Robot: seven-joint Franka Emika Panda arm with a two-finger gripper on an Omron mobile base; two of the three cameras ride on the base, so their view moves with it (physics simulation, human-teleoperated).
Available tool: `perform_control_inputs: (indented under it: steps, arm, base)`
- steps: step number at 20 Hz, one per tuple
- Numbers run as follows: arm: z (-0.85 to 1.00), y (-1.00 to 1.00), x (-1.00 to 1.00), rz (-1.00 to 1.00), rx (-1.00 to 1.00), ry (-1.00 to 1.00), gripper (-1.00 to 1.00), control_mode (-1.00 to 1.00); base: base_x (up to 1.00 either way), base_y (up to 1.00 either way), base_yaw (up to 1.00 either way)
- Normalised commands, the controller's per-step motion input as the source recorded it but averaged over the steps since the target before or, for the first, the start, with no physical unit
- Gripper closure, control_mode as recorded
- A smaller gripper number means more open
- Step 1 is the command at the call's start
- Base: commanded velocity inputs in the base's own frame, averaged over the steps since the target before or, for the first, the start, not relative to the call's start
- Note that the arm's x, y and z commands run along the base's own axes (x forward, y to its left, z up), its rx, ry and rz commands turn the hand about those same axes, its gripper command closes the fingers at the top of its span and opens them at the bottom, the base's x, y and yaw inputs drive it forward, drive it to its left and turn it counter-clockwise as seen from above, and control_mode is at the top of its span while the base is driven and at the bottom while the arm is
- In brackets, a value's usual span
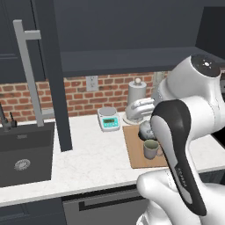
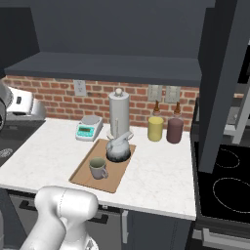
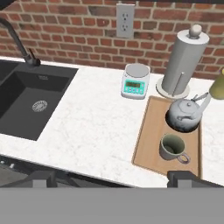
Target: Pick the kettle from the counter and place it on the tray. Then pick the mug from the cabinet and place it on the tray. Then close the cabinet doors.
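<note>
With kettle [image 3: 184, 114] and mug [image 3: 173, 147] both standing on the tray [image 3: 151, 135], only the doors are left, I judge; nearest the camera the gripper [image 3: 111, 178] stands wide and holds nothing, its tips hanging back from the counter [image 3: 96, 127] edge; beyond them the mug sits at the tray's near end and the kettle just behind it, close but apart as far as I can tell; farther back stand a scale [image 3: 136, 82] and a tall cylinder [image 3: 183, 61] by the brick wall; above, the left door [image 1: 55, 74] stands swung out towards the robot, edge on, up and left of the hand, its bar handle [image 1: 27, 70] upright; the right door [image 2: 222, 88] likewise stands open.
</note>
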Motion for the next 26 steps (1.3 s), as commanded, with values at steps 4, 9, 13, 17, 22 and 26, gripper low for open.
perform_control_inputs:
  steps: [4,9,13,17,22,26]
  arm:
    - [0.05,0.18,-0.56,0.12,-0.12,-0.03,-1.0,-1.0]
    - [0.14,0.53,-0.64,0.21,-0.21,-0.01,1.0,-1.0]
    - [0.35,0.35,-0.64,0.21,-0.22,-0.05,1.0,-1.0]
    - [0.33,0.22,-0.56,0.19,-0.17,-0.15,1.0,-1.0]
    - [0.06,0.03,-0.42,0.14,-0.12,-0.4,1.0,-1.0]
    - [-0.13,0.04,-0.33,0.1,-0.15,-0.58,1.0,-1.0]
  base:
    - [0.0,0.0,0.0]
    - [0.0,0.0,0.0]
    - [0.0,0.0,0.0]
    - [0.0,0.0,0.0]
    - [0.0,0.0,0.0]
    - [0.0,0.0,0.0]
